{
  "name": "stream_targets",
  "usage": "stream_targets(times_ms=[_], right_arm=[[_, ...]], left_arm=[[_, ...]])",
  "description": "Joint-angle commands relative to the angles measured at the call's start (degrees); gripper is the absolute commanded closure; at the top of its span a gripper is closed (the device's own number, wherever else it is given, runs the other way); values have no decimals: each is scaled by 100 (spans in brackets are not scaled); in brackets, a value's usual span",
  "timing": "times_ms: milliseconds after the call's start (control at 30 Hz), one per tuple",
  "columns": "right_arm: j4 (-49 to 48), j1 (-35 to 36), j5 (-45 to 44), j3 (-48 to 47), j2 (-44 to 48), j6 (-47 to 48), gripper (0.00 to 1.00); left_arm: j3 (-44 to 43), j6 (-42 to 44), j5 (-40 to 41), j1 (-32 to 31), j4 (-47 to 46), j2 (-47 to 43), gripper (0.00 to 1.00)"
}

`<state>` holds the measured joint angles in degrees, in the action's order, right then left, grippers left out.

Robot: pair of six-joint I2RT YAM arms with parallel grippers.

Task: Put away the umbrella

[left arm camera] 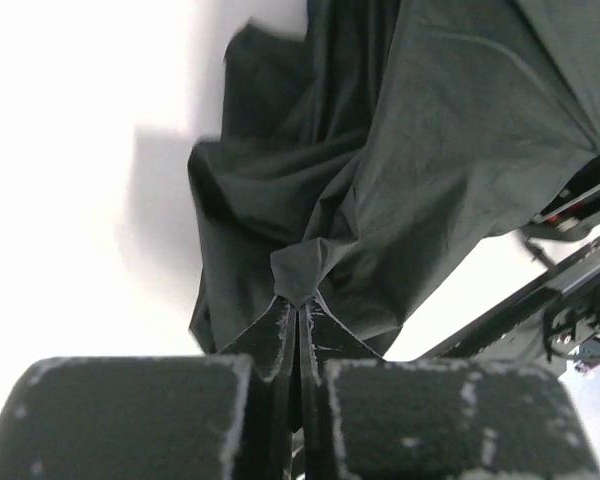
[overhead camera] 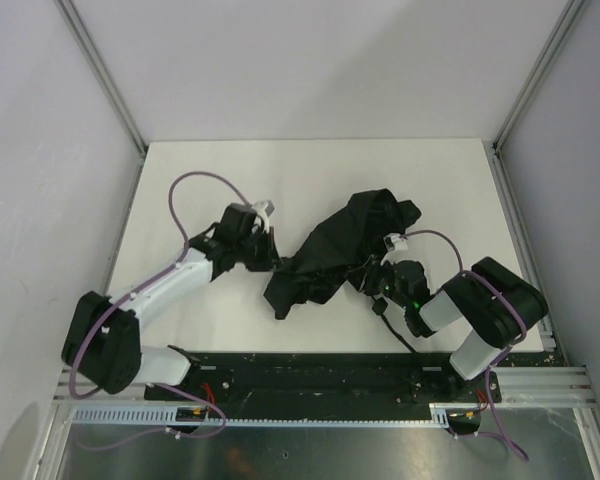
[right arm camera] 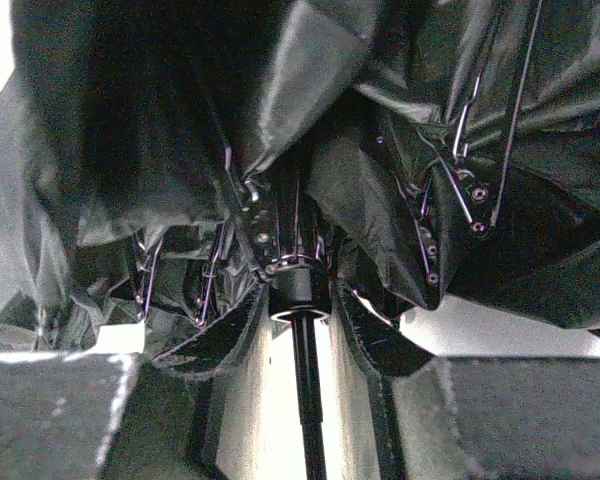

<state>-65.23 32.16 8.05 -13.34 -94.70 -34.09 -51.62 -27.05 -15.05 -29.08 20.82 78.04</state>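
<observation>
Both arms are reaching inward, elbows bent. The left gripper (left arm camera: 298, 305) is pinching tight on a fold of the umbrella (left arm camera: 430, 150) — the right gripper (right arm camera: 300, 305) is clasping its hub, jaws partly apart.

The overhead view is being lit softly and evenly from above; the white tabletop (overhead camera: 310, 170) is being rendered bright without glare, and only faint shadows are being cast beside the umbrella (overhead camera: 340, 250). In the left wrist view the tabletop is being blown out to featureless white, a soft grey shadow is being thrown left of the fabric, and the left gripper (left arm camera: 298, 302) is being blurred in the foreground. The right wrist view is being kept dim: fabric is being lost in near-black, small glints are being caught on the ribs (right arm camera: 460, 190), and the foreground is being left unfocused.
</observation>
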Motion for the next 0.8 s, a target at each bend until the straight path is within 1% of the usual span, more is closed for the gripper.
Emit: stream_targets(times_ms=[0,33,67,133,200,233,367,467,567,633,767], right_arm=[[939,138,-151,-344,478,174,100],[1472,192,-223,-454,623,262,100],[1994,255,-382,-579,832,350,97],[2991,363,-572,-832,1149,583,89],[3909,386,-578,-1073,1334,786,81],[4188,360,-498,-1126,1411,884,77],[5079,176,29,-1299,1710,1366,52],[5836,18,370,-1574,2048,1663,36],[6736,-57,471,-2014,2474,1738,22],[7165,-62,560,-2263,2696,1767,15],[7887,36,746,-2839,2800,1963,8]], left_arm=[[623,-276,146,-26,-115,-762,100],[734,-381,105,-62,-193,-825,100],[834,-464,93,-102,-272,-869,100],[1008,-590,97,-178,-443,-931,100],[1139,-666,83,-230,-606,-918,100],[1190,-681,73,-256,-659,-894,100],[1317,-725,80,-316,-830,-765,100],[1406,-754,115,-323,-939,-699,100],[1413,-762,60,-337,-996,-670,100],[1396,-790,23,-364,-1048,-633,100],[1355,-834,12,-440,-1092,-589,100]])
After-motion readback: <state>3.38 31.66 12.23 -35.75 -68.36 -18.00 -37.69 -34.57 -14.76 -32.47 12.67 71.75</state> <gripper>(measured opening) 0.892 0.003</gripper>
